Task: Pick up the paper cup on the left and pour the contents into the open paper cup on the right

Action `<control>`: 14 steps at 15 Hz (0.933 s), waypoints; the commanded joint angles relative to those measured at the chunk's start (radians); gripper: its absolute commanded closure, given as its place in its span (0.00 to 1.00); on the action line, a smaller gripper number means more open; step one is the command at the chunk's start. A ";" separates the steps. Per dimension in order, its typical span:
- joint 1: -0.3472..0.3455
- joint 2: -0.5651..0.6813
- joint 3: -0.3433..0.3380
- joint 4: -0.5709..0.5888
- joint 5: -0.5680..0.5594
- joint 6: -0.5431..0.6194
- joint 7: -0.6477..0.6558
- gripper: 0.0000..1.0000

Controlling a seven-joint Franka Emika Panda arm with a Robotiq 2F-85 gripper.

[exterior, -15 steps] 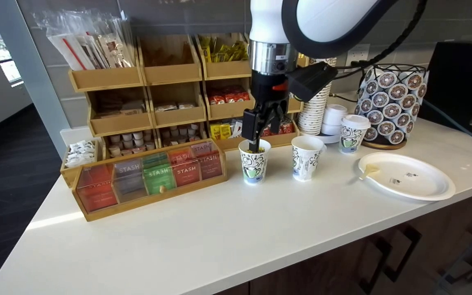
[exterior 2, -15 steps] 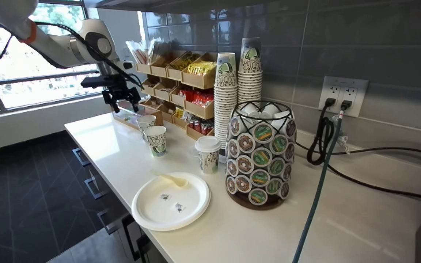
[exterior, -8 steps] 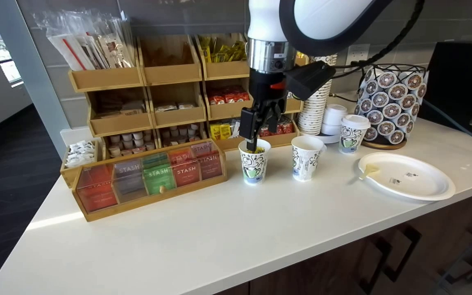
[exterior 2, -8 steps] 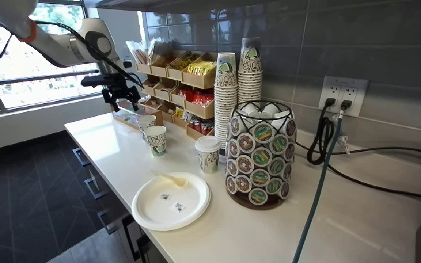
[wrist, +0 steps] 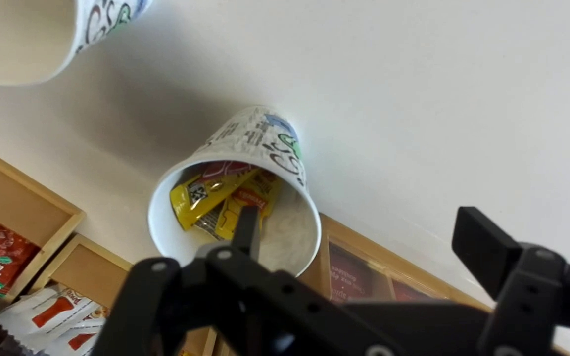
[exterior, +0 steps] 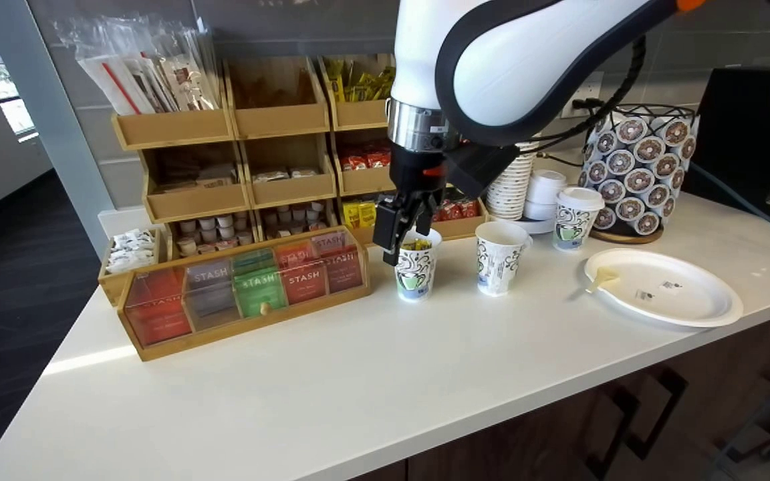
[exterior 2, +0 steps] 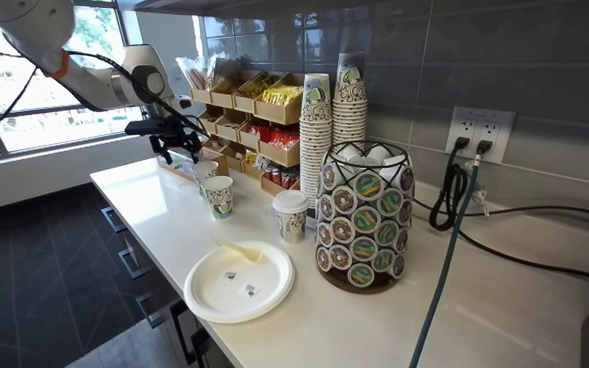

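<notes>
The left paper cup stands upright on the counter with yellow and red packets inside. It also shows in the wrist view and in an exterior view. The open right paper cup stands upright beside it; it also shows in an exterior view and at the wrist view's top left corner. Its visible inside looks bare. My gripper is open with nothing between its fingers. In the wrist view one fingertip overlaps the left cup's mouth; the other is over the counter. Contact cannot be told.
A wooden tea box stands left of the cups, with a tiered packet shelf behind. Cup stacks, a lidded cup, a pod rack and a plate with a spoon are to the right.
My gripper has moved left and a little lower in an exterior view, so its fingertip now shows at the left cup's left side and the packets show more. The cups have not moved.
</notes>
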 commanded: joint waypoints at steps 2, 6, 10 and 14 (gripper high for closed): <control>0.028 0.074 -0.029 0.082 -0.002 0.007 -0.031 0.27; 0.036 0.104 -0.044 0.124 -0.006 0.000 -0.028 0.60; 0.047 0.120 -0.066 0.145 -0.020 -0.007 -0.018 0.73; 0.057 0.122 -0.083 0.150 -0.021 -0.024 0.000 0.63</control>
